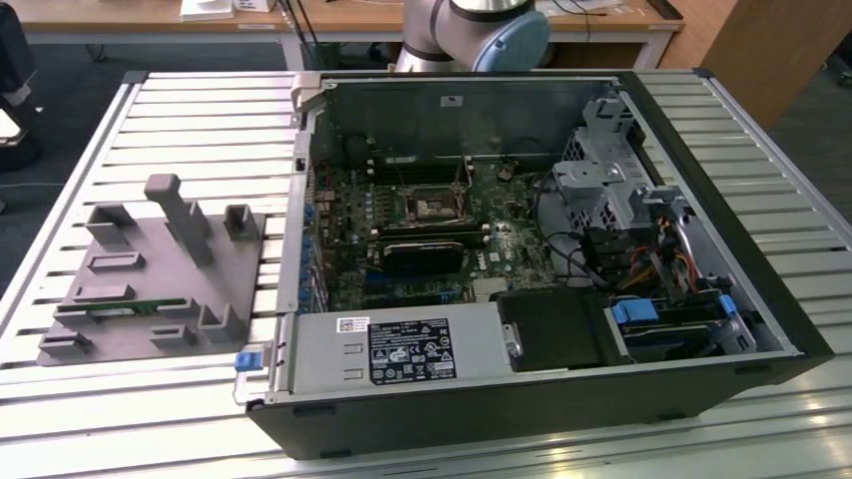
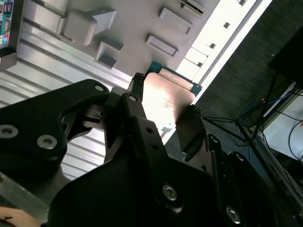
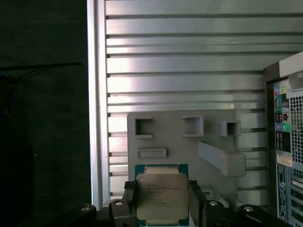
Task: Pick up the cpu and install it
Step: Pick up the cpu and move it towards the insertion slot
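Note:
The cpu [image 3: 162,198] is a flat square chip with a silver top and a green edge. It sits between the two black fingers [image 3: 130,198] of my gripper [image 3: 162,189], which is shut on it. In both wrist views the chip hangs well above the grey holder block [image 3: 213,142] on the slatted table. The second wrist view shows the cpu [image 2: 165,101] shining between the tips of the gripper [image 2: 166,92]. In the exterior view the open computer case [image 1: 533,399] lies on its side, and the motherboard's square socket [image 1: 433,205] is uncovered.
The grey holder block [image 1: 147,269] at the exterior view's left has upright posts and a green memory stick [image 1: 127,309] lying in it. Drive cages and cables [image 1: 639,249] crowd the case's right side. A power supply [image 1: 399,349] lies along its front. The slatted table [image 1: 200,120] ends beside the block.

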